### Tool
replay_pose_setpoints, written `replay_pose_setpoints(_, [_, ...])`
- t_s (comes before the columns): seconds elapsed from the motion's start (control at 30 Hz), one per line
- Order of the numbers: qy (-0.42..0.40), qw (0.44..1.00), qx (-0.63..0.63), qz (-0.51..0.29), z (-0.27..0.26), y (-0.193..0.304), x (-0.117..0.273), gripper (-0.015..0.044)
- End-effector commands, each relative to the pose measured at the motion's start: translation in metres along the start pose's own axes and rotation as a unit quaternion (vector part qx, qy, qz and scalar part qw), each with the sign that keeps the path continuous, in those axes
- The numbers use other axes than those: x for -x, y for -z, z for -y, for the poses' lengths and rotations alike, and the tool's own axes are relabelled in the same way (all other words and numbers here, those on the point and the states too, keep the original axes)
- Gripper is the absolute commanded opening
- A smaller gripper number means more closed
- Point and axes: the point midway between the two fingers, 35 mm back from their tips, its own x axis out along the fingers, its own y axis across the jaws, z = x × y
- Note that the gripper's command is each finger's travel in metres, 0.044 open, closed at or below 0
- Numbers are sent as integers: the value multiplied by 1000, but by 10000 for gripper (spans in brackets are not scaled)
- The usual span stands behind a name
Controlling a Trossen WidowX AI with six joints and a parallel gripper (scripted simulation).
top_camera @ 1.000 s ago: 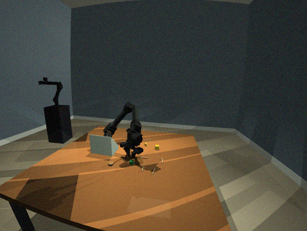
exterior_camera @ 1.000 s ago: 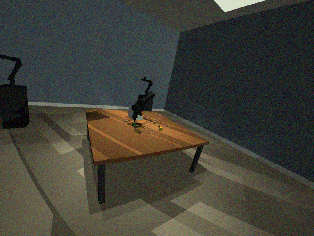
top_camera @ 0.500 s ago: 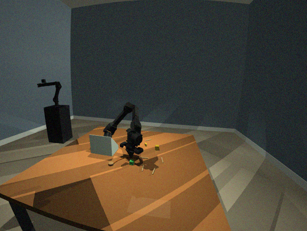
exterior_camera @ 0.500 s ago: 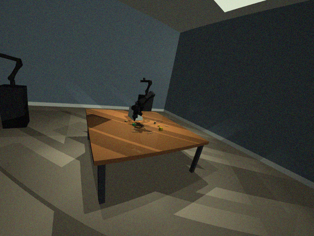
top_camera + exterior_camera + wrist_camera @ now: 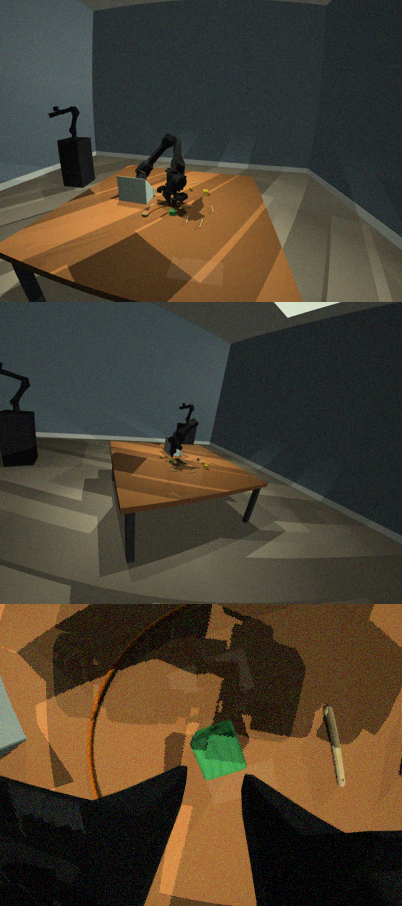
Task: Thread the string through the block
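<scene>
One gripper (image 5: 171, 205) (image 5: 172, 456) (image 5: 214, 778), partly open, nothing held; green block (image 5: 172, 212) (image 5: 171, 461) (image 5: 219, 750) seen just ahead of its fingertips; loose stick (image 5: 187, 205) (image 5: 183, 464) seen off its side, long axis pointed away.

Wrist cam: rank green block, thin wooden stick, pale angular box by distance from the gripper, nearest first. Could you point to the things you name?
As the wrist view shows it, from the gripper's (image 5: 172, 206) (image 5: 172, 456) (image 5: 215, 771) fingertips:
1. Green block (image 5: 172, 212) (image 5: 171, 461) (image 5: 220, 754): just beyond the gap.
2. Thin wooden stick (image 5: 186, 220) (image 5: 171, 466) (image 5: 337, 754): image right.
3. Pale angular box (image 5: 131, 189) (image 5: 178, 453) (image 5: 7, 726): left edge, partly out of frame.
</scene>
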Motion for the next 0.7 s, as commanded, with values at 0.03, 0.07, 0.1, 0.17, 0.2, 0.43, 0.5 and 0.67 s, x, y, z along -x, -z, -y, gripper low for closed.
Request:
replay_pose_setpoints(0.03, [0, 1000, 0, 0, 0, 0, 0, 239])
replay_pose_setpoints(0.07, [0, 1000, 0, 0, 0, 0, 0, 239])
replay_pose_setpoints(0.1, [0, 1000, 0, 0, 0, 0, 0, 213])
replay_pose_setpoints(0.17, [0, 1000, 0, 0, 0, 0, 0, 160])
replay_pose_setpoints(0.2, [0, 1000, 0, 0, 0, 0, 0, 134])
replay_pose_setpoints(0.43, [0, 1000, 0, 0, 0, 0, 0, 0])
replay_pose_setpoints(0.5, [0, 1000, 0, 0, 0, 0, 0, 0])
replay_pose_setpoints(0.67, [0, 1000, 0, 0, 0, 0, 0, 0])
